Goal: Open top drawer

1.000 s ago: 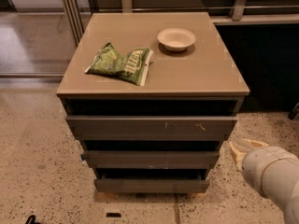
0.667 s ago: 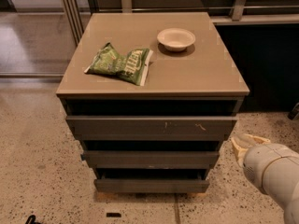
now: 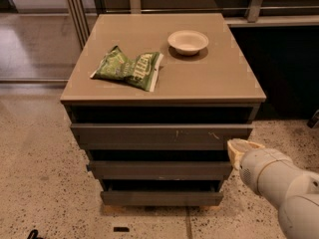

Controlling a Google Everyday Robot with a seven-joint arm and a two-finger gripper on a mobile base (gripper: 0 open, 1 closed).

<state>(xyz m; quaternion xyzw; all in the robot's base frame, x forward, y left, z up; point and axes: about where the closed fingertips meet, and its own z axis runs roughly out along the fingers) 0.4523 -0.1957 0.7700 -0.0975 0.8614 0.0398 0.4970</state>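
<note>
Leftward and slightly upward goes the pale arm [image 3: 281, 183] since a second ago, bringing the gripper [image 3: 240, 146] just beside the right end of the top drawer [image 3: 149, 133]; whether the gripper is open or closed cannot be told. On the cabinet [image 3: 214, 83], that drawer is the widest front, directly under the dark gap below the top, and looks not yet pulled out. Lacking a handle, it probably needs a hook over its upper edge and a straight, level pull, gentle enough not to jolt the green snack bag [image 3: 128, 68] and bowl [image 3: 188, 41].
</note>
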